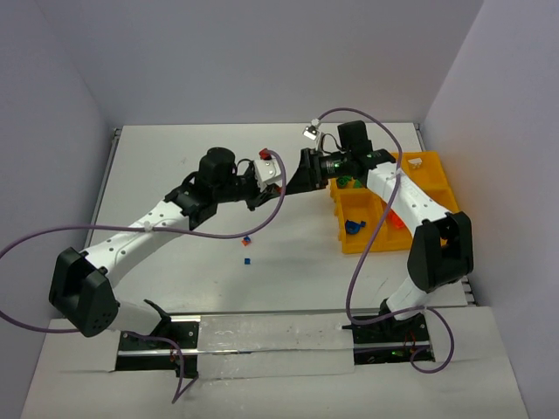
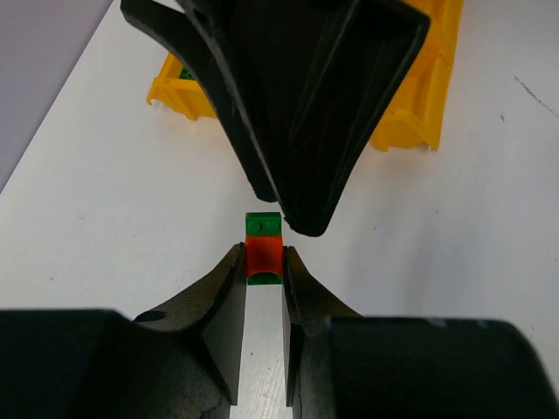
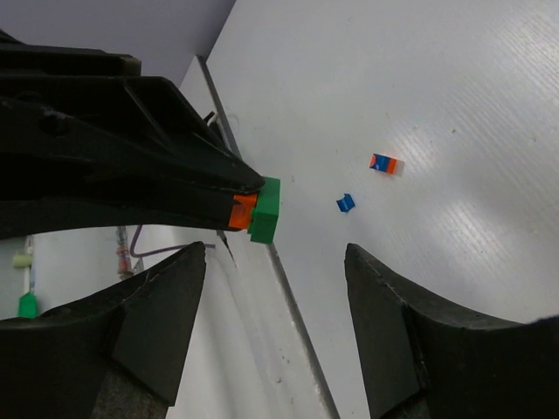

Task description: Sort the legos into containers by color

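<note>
Left pincer (image 2: 262,262) clenched on orange piece (image 2: 262,256), green brick (image 2: 263,225) stuck to its outer end, aloft over table, midway. Right pincer (image 3: 277,255) released, facing it; brick lay just ahead of its jaws.

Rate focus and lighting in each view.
Top external: even light, faint shadows, sharp. Left wrist: lego crisp, left tool black and detailless. Right wrist: right tool dark and soft; table bright, its grain sharp.

The white table (image 1: 175,166) carries a yellow-orange divided tray (image 1: 432,179) at its right side and, well apart near the middle, a blue-and-orange bit (image 1: 246,238) near a tiny blue bit (image 1: 246,260).
</note>
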